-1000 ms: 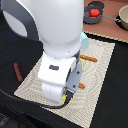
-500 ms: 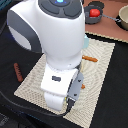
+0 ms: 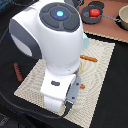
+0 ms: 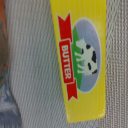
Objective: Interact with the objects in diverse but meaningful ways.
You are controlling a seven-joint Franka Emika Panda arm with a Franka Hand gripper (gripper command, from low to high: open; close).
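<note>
**Though the fingers are hidden, the butter box lies right under the wrist**

While the arm (image 3: pixel 55 55) blocks the exterior view, the wrist view shows the yellow butter box (image 4: pixel 82 55) lying flat on the woven placemat (image 4: pixel 30 60). It looks light, stiff and smooth — best pinched across its narrow width, by the long edges. Bare mat runs alongside one long edge — room to slide. I cannot tell the gripper's state.

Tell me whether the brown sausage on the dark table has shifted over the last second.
No. The brown sausage lies in the same spot on the dark table, just off the woven placemat's edge on the exterior view's left; only the arm moved.
</note>
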